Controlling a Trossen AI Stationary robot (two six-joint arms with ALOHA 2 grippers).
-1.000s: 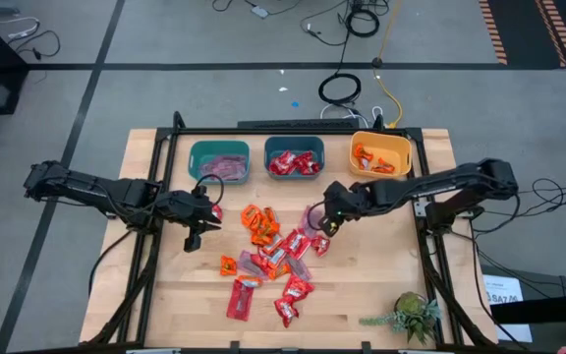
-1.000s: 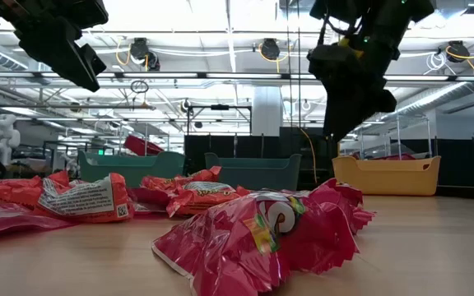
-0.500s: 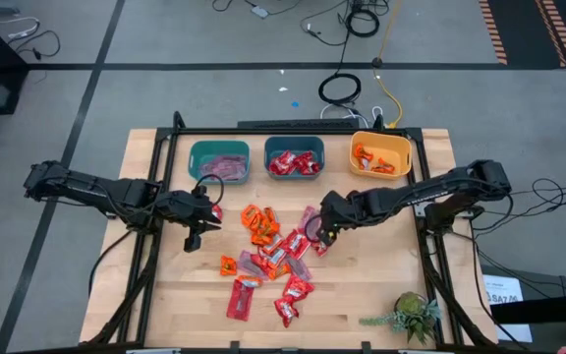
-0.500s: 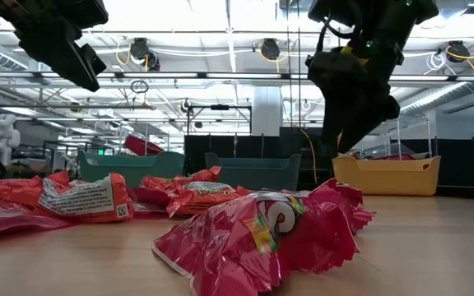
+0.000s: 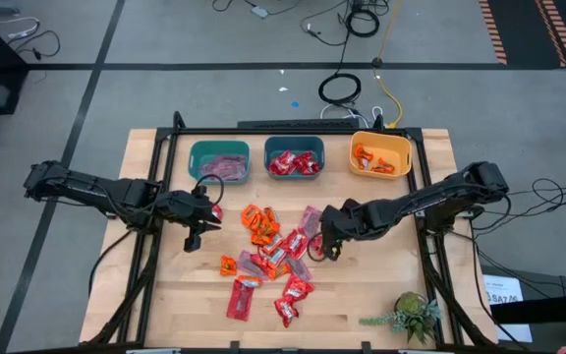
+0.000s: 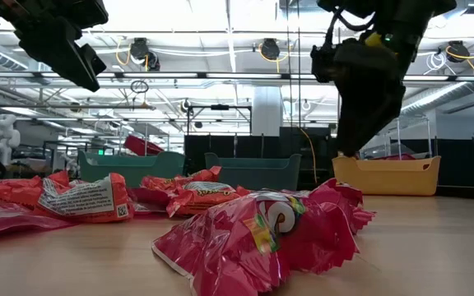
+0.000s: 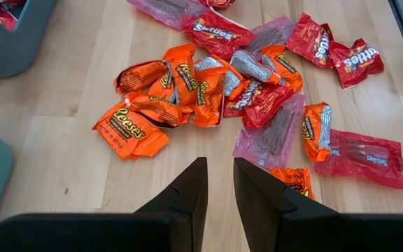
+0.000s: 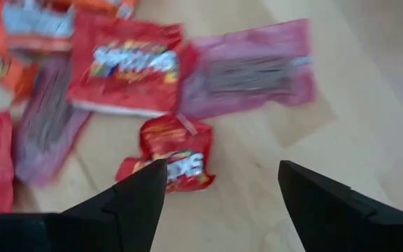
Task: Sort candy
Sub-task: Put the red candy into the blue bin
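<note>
- A wooden table (image 5: 381, 285) is seen from above, with two dark robot arms reaching in from either side toward a loose pile of candy (image 5: 273, 258) at its middle.
- The candy is a spread of small flat packets in shiny red, orange and pinkish-mauve wrappers, lying overlapped on the bare wood.
- The right gripper (image 5: 324, 243) is at the pile's right edge, its two fingers spread wide apart and holding nothing.
- In the right wrist view, a small red packet (image 8: 171, 157) lies on the wood directly ahead of the gap between the wide-set jaws, with a larger red packet (image 8: 130, 65) and a mauve packet (image 8: 250, 70) just beyond it.
- The left gripper (image 5: 194, 234) is at the pile's left side, apart from the packets.
- Its jaws stand nearly together, with only a narrow slit between the fingers (image 7: 187, 192) and nothing in it.
- In the left wrist view, an orange packet (image 7: 128, 129) lies ahead of the jaws and a little to one side, with the rest of the pile further out.
- Three bins stand in a row at the table's far edge: a teal bin (image 5: 196, 151) with mauve packets, a second teal bin (image 5: 270, 147) with red packets, and a yellow bin (image 5: 401, 146) with orange packets.
- A small green plant (image 5: 411, 315) sits at the table's near right corner.
</note>
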